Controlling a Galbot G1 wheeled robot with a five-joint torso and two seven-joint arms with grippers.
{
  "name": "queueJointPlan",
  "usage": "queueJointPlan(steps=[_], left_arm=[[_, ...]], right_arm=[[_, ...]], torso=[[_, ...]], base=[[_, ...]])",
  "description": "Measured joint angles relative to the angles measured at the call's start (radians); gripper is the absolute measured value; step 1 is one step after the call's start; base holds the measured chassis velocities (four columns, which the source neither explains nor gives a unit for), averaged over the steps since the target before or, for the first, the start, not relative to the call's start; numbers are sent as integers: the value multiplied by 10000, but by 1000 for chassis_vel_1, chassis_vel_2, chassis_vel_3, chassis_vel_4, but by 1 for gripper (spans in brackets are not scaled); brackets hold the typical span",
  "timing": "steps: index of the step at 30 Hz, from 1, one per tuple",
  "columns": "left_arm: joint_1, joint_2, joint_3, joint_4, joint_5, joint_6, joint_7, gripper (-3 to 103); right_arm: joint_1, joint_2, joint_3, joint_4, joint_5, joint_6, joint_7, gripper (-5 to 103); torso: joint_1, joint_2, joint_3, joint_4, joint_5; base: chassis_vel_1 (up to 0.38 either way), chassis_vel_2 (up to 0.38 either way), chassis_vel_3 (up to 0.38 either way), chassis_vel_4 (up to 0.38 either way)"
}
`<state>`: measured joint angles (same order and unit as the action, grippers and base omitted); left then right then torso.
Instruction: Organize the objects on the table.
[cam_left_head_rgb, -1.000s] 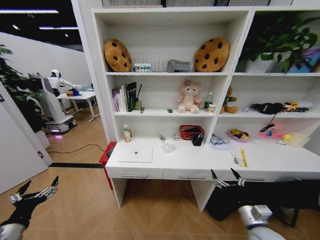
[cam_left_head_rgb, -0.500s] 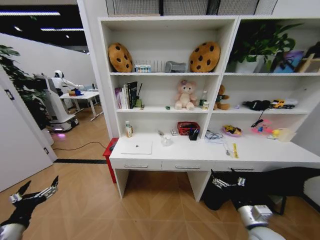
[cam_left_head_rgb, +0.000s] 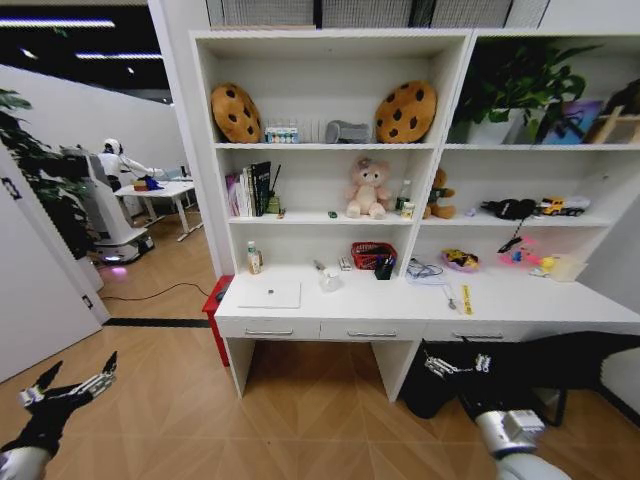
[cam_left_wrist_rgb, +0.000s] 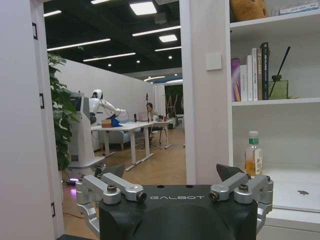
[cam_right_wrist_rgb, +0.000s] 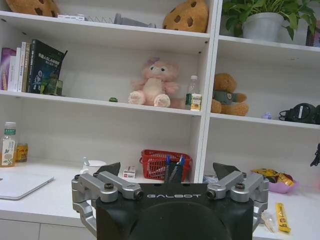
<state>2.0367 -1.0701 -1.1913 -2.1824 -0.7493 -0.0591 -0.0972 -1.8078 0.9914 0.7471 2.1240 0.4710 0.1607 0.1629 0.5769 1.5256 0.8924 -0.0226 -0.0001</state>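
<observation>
Clearly legible on both of my wrist housings is the word GALBOT in pale letters. From the head view, my left claw (cam_left_head_rgb: 68, 386) hangs low at the near left above the wood floor, fingers spread wide and empty. My right claw (cam_left_head_rgb: 456, 362) sits low at the near right, just in front of the bench (cam_left_head_rgb: 560, 312), fingers also spread wide and holding nothing.

A silver laptop (cam_left_head_rgb: 270, 294) lies closed and flat on the left part of the bench, well apart from both claws. A tiny green toy car (cam_left_head_rgb: 332, 214) rests on the middle shelf, left of the pink plush bear (cam_left_head_rgb: 367, 189).

My right wrist view adds detail the head view lacks: a dark book (cam_right_wrist_rgb: 44, 68) with "ASLAND" partly readable on its cover, and a black holder with blue-capped pens in front of a red basket. My left wrist view shows a drink bottle (cam_left_wrist_rgb: 253, 159) standing upright at the bench's far left end, its label too small to read.
</observation>
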Motion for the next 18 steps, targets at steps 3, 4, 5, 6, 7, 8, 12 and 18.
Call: queueJointPlan(steps=[3,4,5,6,7,8,12,18], left_arm=[[0,0,0,0,0,1,0,100],[0,0,0,0,0,1,0,100],[0,0,0,0,0,0,0,100],[0,0,0,0,0,0,0,100],[0,0,0,0,0,0,0,100],[0,0,0,-1,0,1,0,100],[0,0,0,0,0,0,0,100],[0,0,0,0,0,1,0,100]], right_arm=[[0,0,0,0,0,0,0,100],[0,0,0,0,0,0,0,100],[0,0,0,0,0,0,0,100],[0,0,0,0,0,0,0,100],[0,0,0,0,0,0,0,100],[0,0,0,0,0,0,0,100],[0,0,0,0,0,0,0,100],[-1,0,0,0,0,0,0,100]], torso=[[0,0,0,0,0],[0,0,0,0,0],[0,1,0,0,1],[0,0,0,-1,0],[0,0,0,-1,0],[0,0,0,-2,1],[0,0,0,0,1],[-1,0,0,0,1]], base=[[0,0,0,0],[0,0,0,0],[0,0,0,0],[0,0,0,0],[0,0,0,0],[0,0,0,0],[0,0,0,0],[0,0,0,0]])
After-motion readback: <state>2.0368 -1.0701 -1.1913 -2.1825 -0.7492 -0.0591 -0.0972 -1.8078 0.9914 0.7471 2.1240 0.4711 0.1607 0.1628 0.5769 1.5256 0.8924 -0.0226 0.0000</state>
